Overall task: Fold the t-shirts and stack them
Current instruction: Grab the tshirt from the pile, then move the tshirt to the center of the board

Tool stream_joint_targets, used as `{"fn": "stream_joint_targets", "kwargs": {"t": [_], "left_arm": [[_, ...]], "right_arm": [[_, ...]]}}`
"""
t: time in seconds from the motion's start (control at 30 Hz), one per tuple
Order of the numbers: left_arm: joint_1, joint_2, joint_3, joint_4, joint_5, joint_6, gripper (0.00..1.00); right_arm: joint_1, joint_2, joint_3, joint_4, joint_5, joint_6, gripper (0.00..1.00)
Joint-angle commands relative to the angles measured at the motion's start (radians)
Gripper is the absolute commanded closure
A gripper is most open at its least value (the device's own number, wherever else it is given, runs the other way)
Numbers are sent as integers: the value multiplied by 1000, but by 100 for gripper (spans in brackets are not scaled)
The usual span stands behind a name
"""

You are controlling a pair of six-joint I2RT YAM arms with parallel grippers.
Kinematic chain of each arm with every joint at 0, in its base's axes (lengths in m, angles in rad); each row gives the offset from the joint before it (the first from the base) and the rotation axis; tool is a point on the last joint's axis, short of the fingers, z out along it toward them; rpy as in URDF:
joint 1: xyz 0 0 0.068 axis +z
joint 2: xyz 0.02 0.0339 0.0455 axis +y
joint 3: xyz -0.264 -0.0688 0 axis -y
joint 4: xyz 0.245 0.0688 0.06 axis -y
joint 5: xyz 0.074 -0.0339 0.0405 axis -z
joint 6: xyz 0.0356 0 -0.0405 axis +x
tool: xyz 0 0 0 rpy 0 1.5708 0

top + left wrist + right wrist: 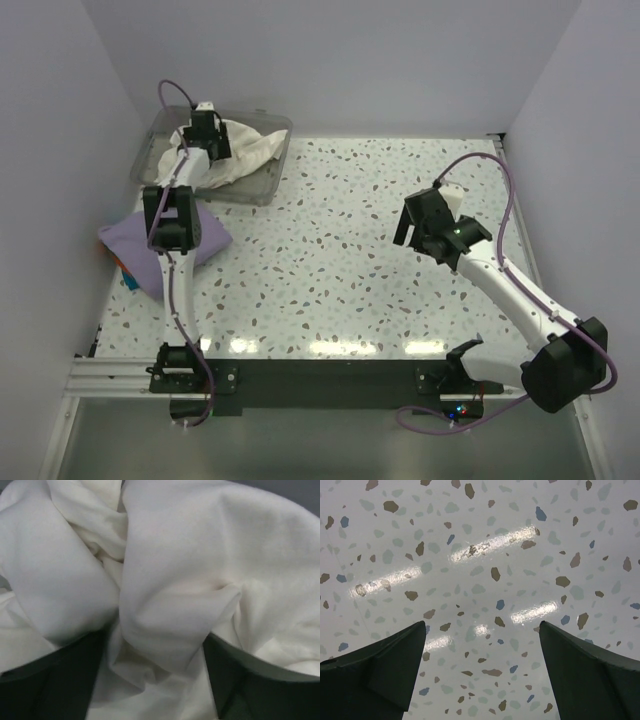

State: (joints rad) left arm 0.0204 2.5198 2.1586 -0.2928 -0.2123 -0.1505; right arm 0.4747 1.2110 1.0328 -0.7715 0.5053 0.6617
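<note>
Cream shirt (pixel 245 150): bunched, upper left; close on one thick fold.
Left pincer (pixel 155 636): wide, astride it.
Right pincer (pixel 482 625): wide.

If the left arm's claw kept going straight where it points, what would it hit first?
The cream-white t-shirt bunched in the clear bin; cloth fills the gap between the left gripper's open fingers. Whether it touches the cloth yet is unclear.

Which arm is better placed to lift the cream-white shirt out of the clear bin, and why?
Left. The left gripper sits in the clear bin, open around a fold of the cream-white shirt. The right gripper hangs open over bare table, far from the bin.
</note>
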Motion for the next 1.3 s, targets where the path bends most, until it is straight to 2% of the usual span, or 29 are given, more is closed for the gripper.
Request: {"fn": "stream_joint_targets", "kwargs": {"t": [0.0, 0.07, 0.1, 0.13, 0.17, 0.27, 0.37, 0.5, 0.77, 0.83, 1.0, 1.13, 1.27], "left_arm": [[26, -7, 47, 58, 16, -17, 37], [26, -36, 5, 87, 22, -15, 66], [24, -52, -18, 104, 30, -14, 88], [26, -97, -46, 125, 36, -11, 96], [26, -123, -77, 167, 36, -14, 100], [26, -251, -219, 243, 54, -32, 100], [26, -384, -296, 312, 94, -46, 100], [26, -541, -347, 337, 143, -58, 100], [0, -878, -523, 351, 333, -52, 100], [-37, -958, -555, 312, 393, -18, 100], [-180, -1117, -568, 199, 430, 12, 100], [-255, -1208, -576, 193, 493, -90, 100], [-338, -1224, -528, 112, 527, -115, 100]], "right_arm": [[-7, -4, 33, -3, 10, -8, 1], [-11, -4, 29, -2, 12, -7, 1], [-11, -5, 27, -2, 12, -5, 1], [-11, -5, 26, 1, 12, -5, 1], [-13, -4, 26, 3, 10, -5, 1], [-15, 2, 30, 6, 12, -10, 1], [-18, 7, 30, 15, 6, -10, 1], [-21, 2, 23, 37, -17, -10, 1], [-31, -44, 0, 41, 2, -10, 1], [-42, -59, -8, 49, 6, -14, 1], [-85, -117, -23, 60, 24, -42, 1], [-125, -149, -20, 40, 53, -56, 1], [-156, -188, -19, 21, 93, -56, 1]]}}
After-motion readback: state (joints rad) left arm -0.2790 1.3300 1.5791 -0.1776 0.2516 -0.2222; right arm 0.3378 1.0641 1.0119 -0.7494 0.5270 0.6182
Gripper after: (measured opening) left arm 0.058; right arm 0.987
